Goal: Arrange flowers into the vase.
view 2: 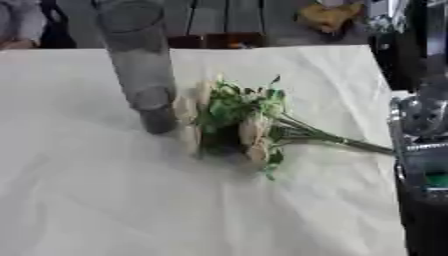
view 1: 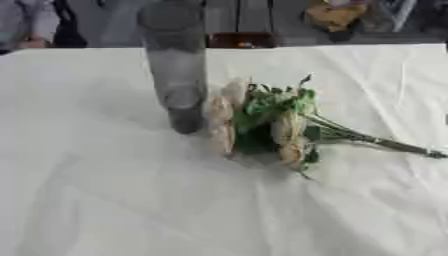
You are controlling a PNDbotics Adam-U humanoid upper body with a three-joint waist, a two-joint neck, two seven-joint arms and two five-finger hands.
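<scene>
Bouquet (view 1: 267, 120) lies flat on the counter (view 1: 105, 190), which is draped in a white cloth. The cream blooms and green leaves sit just right of the vase (view 1: 175, 65), heads near or perhaps touching its base; the view is too soft to tell. The stems (view 1: 376, 141) trail off to the right, bunched into a thin bundle.

Vase: tall, grey, see-through cylinder, upright, left of centre, open at the top, nothing inside.

Handling, judged: the flowers look light. The heads are soft and easily crushed, and the leaves are floppy. The stems seem stiffer and narrow, so the mid-stem bundle is the place to take hold, clear of the blooms. The tall, narrow vase is likely to tip if knocked while the stems go in.

Right arm (view 2: 424, 150): black and silver segments show at the right edge of the right eye view. Neither hand is in frame, so whether the fingers are released or clenched cannot be told.

Writing: no label, brand or lettering is readable on the vase or cloth.
</scene>
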